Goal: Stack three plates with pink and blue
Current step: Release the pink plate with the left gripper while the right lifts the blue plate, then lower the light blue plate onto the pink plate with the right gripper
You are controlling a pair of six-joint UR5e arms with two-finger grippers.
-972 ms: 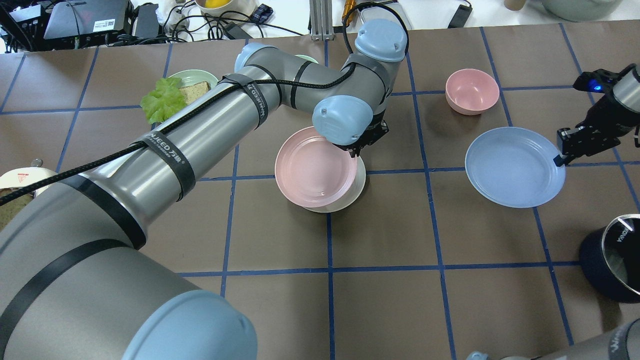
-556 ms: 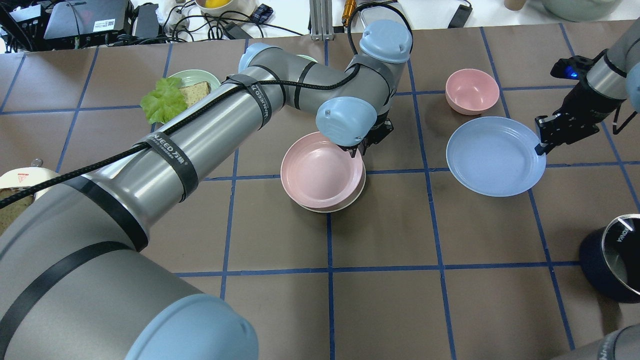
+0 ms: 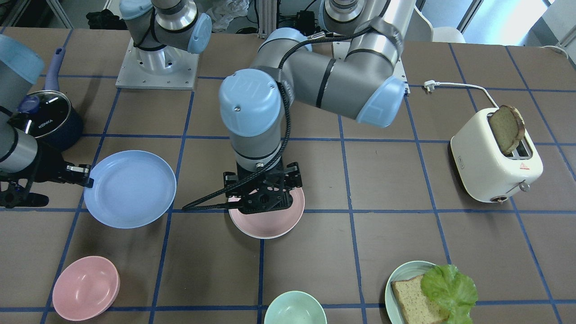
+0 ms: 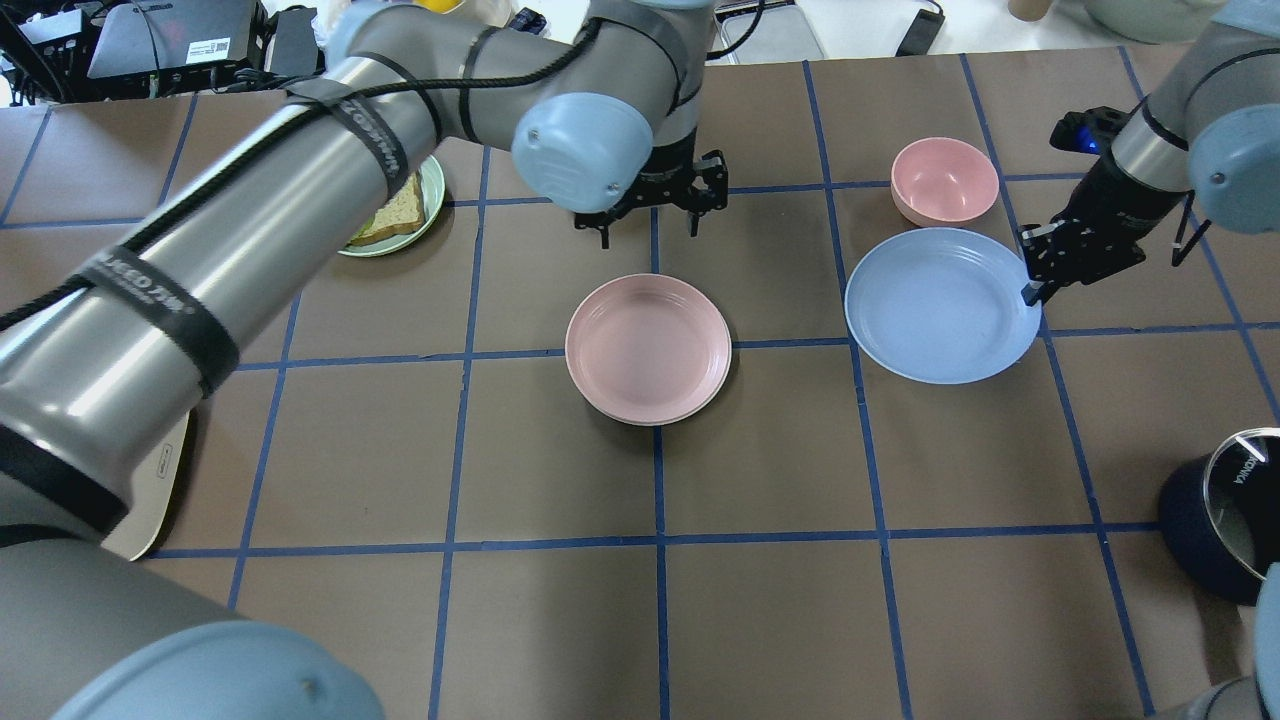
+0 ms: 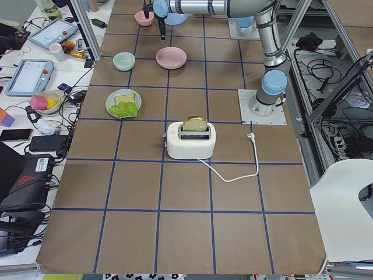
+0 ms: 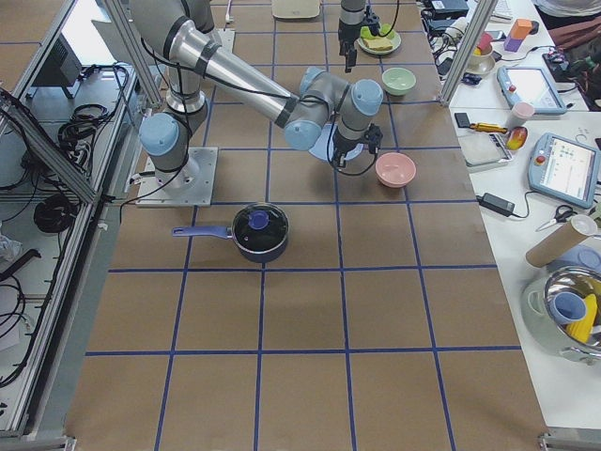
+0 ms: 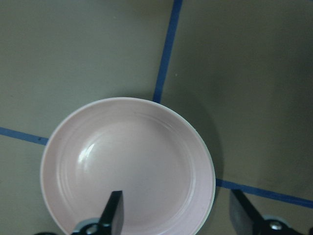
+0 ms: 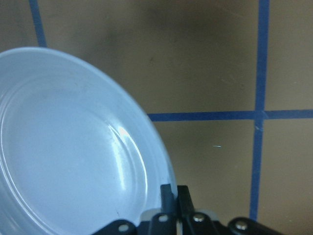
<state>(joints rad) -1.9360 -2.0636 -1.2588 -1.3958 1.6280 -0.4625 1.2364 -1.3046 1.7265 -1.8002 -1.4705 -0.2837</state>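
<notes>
The pink plate (image 4: 648,348) lies flat on the cream-white plate, of which only a thin rim (image 4: 662,423) shows beneath it, at the table's middle. My left gripper (image 4: 648,225) is open and empty, above and just behind this stack. The left wrist view shows the pink plate (image 7: 127,166) below the spread fingertips (image 7: 113,213). My right gripper (image 4: 1030,290) is shut on the right rim of the light blue plate (image 4: 940,305). It holds the plate to the right of the stack and apart from it. The right wrist view shows both fingers (image 8: 174,196) pinching the rim of the blue plate (image 8: 63,147).
A small pink bowl (image 4: 944,180) stands just behind the blue plate. A pale green plate with bread (image 4: 400,215) is at the back left. A dark pot (image 4: 1225,510) is at the right front. A toaster (image 3: 495,157) and a green bowl (image 3: 294,308) stand further off.
My left gripper let go of the pink plate, which now lies level on the cream plate, and drew back and up. My right gripper carried the blue plate left, towards the stack.
</notes>
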